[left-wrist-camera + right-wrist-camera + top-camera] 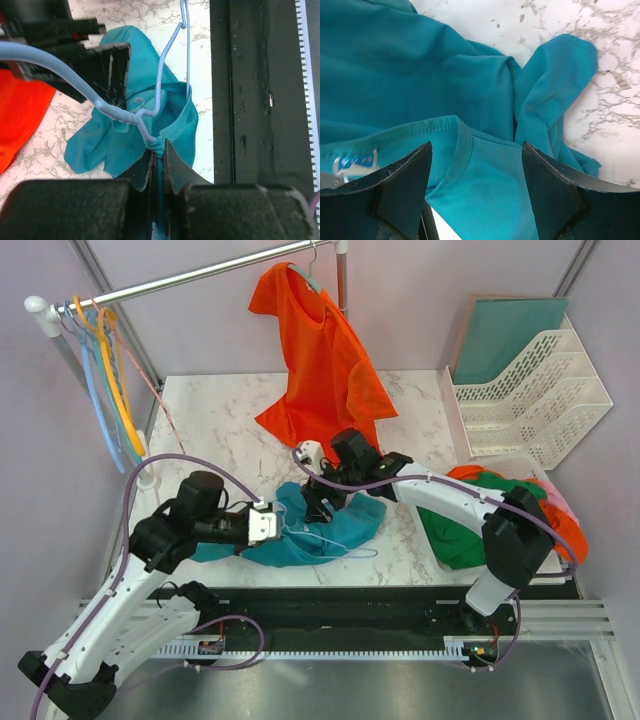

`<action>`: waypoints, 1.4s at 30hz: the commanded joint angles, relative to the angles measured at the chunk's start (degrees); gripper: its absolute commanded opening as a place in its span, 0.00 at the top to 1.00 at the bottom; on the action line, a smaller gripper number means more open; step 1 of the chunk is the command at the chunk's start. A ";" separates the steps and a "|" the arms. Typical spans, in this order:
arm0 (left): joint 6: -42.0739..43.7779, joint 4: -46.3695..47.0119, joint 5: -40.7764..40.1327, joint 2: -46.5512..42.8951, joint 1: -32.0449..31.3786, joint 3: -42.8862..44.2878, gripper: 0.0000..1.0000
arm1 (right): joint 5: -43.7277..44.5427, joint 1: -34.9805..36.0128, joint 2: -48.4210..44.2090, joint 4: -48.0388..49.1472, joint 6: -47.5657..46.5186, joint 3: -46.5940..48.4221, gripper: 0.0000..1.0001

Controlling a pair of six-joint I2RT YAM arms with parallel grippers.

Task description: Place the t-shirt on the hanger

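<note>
The teal t-shirt (335,525) lies crumpled on the marble table, near its front edge. My left gripper (160,150) is shut on a bunched fold of its collar (172,131). The thin pale-blue hanger (161,70) runs from its twisted neck down into that bunched cloth at my fingertips; its wire lies over the shirt (335,548). My right gripper (475,185) stands open just above the t-shirt (445,85), with a stretch of collar hem (462,147) between its fingers and nothing held. In the top view it (320,506) hovers over the shirt's far side.
An orange t-shirt (320,360) hangs from the rail at the back. Several coloured hangers (105,380) hang at the rail's left end. A white tray rack (530,405) stands at the right, with a dark green garment (455,535) and orange cloth in front of it.
</note>
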 commanded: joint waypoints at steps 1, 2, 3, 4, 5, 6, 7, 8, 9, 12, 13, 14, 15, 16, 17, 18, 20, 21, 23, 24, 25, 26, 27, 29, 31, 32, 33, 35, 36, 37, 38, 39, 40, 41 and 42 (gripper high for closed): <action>2.11 -0.02 0.23 -1.11 -0.29 0.56 0.98 | 5.13 2.84 2.79 -1.35 -0.24 2.80 0.22; 1.94 0.06 0.14 -1.28 -0.29 0.39 0.98 | 5.75 3.02 3.23 -1.52 -0.33 2.80 0.23; 1.85 -0.02 -0.12 -1.37 -0.29 0.30 0.98 | 7.50 3.71 3.49 -1.70 -0.50 2.88 0.23; 1.85 0.06 -0.13 -1.46 -0.29 0.30 0.98 | 8.64 3.90 4.11 -1.70 -0.59 2.80 0.23; 1.76 -0.02 -0.21 -1.55 -0.29 0.12 0.98 | 9.53 3.98 4.46 -1.78 -0.85 2.88 0.27; 1.50 -0.03 -0.39 -1.64 -0.29 0.03 0.98 | 11.97 3.98 4.81 -2.39 -1.29 2.89 0.31; 1.15 0.06 -0.56 -1.64 -0.29 0.03 0.98 | 13.04 3.98 5.25 -2.75 -1.64 2.89 0.35; 0.62 0.06 -0.91 -1.64 -0.29 0.12 0.98 | 14.01 3.90 5.25 -3.19 -2.00 2.71 0.47; -0.51 0.06 -1.70 -1.55 -0.29 0.12 0.98 | 14.89 3.20 5.08 -3.71 -2.17 2.54 0.54; -3.15 0.24 -3.72 -2.68 -0.29 0.03 0.98 | 15.60 0.66 2.36 -4.42 -1.91 1.22 0.78; -4.29 0.76 -4.60 -3.30 -0.20 -0.23 0.98 | 15.51 -0.14 0.61 -4.60 -1.82 0.61 0.84; -5.70 1.37 -5.74 -3.74 -0.20 -0.58 0.98 | 15.60 -0.93 -0.27 -4.86 -1.74 0.25 0.97; -8.67 2.69 -8.01 -4.18 -0.20 -0.67 0.98 | 15.69 -2.50 -1.15 -5.38 -1.74 -0.10 1.00; -10.09 3.31 -9.25 -4.97 -0.20 -0.84 0.98 | 15.51 -3.39 -3.08 -5.56 -1.74 -0.97 1.00; -13.41 4.18 -10.57 -5.50 -0.20 -0.85 0.98 | 15.25 -4.27 -4.23 -5.74 -1.65 -1.50 1.00; -15.53 5.15 -14.15 -5.94 -0.12 -0.85 0.98 | 15.16 -5.76 -5.19 -6.18 -1.65 -2.03 1.00; -19.05 7.97 -17.16 -7.43 -0.03 -0.58 0.98 | 14.64 -7.17 -7.92 -7.05 -1.39 -3.79 1.00; -21.42 8.41 -18.39 -7.87 0.06 -0.23 0.98 | 14.37 -8.40 -8.80 -7.58 -1.30 -4.58 1.00; -25.28 10.16 -19.19 -8.32 1.20 0.56 0.98 | 14.02 -9.11 -11.26 -7.85 -1.30 -7.13 1.00; -26.35 10.69 -19.63 -8.14 2.16 0.82 0.98 | 13.76 -9.20 -12.40 -7.94 -1.30 -7.83 1.00; -27.23 11.74 -19.99 -7.97 2.60 1.17 0.98 | 13.49 -9.29 -12.93 -8.11 -1.21 -8.97 1.00; -28.64 12.19 -20.51 -7.53 2.87 1.70 0.98 | 13.23 -9.63 -13.37 -8.03 -0.60 -9.41 1.00; -29.08 12.54 -22.34 -7.09 3.05 2.05 0.98 | 12.88 -9.73 -14.07 -8.11 -0.42 -9.68 1.00; -28.22 12.89 -24.37 -6.21 3.14 2.49 0.98 | 12.87 -10.42 -15.04 -8.38 0.19 -9.95 1.00; -25.94 12.28 -24.12 -6.12 3.14 1.80 0.98 | 12.53 -11.13 -15.92 -9.25 0.02 -9.33 1.00; -23.40 11.76 -24.12 -6.47 3.14 1.27 0.98 | 12.35 -12.09 -16.28 -10.56 -0.24 -8.98 1.00; -22.33 11.06 -24.82 -6.38 3.14 0.92 0.98 | 11.83 -12.62 -16.80 -11.36 -0.59 -8.28 1.00; -19.70 9.39 -27.62 -6.21 3.14 0.21 0.98 | 11.99 -13.67 -17.68 -13.64 -1.29 -7.49 1.00; -18.03 8.77 -26.85 -6.56 3.14 0.04 0.98 | 12.00 -13.94 -18.64 -14.17 -1.82 -6.88 1.00; -14.88 8.50 -25.89 -7.08 3.14 -0.23 0.98 | 12.08 -14.03 -19.09 -14.79 -2.26 -6.52 1.00; -13.81 8.41 -24.66 -7.78 3.14 -0.58 0.98 | 12.17 -14.03 -19.53 -15.40 -2.61 -6.17 1.00; -12.66 8.15 -24.47 -7.79 3.14 -0.84 0.98 | 12.43 -14.03 -20.14 -15.67 -3.14 -5.30 1.00; -11.17 7.71 -24.73 -7.09 3.14 -0.50 0.98 | 12.61 -13.95 -20.23 -15.85 -3.49 -4.68 1.00; -10.55 7.36 -25.08 -6.39 3.14 -0.15 0.98 | 12.00 -14.03 -20.06 -16.89 -3.67 -3.89 1.00; -9.85 6.40 -24.48 -4.99 3.14 0.21 0.98 | 11.47 -14.03 -19.97 -17.51 -3.58 -2.05 1.00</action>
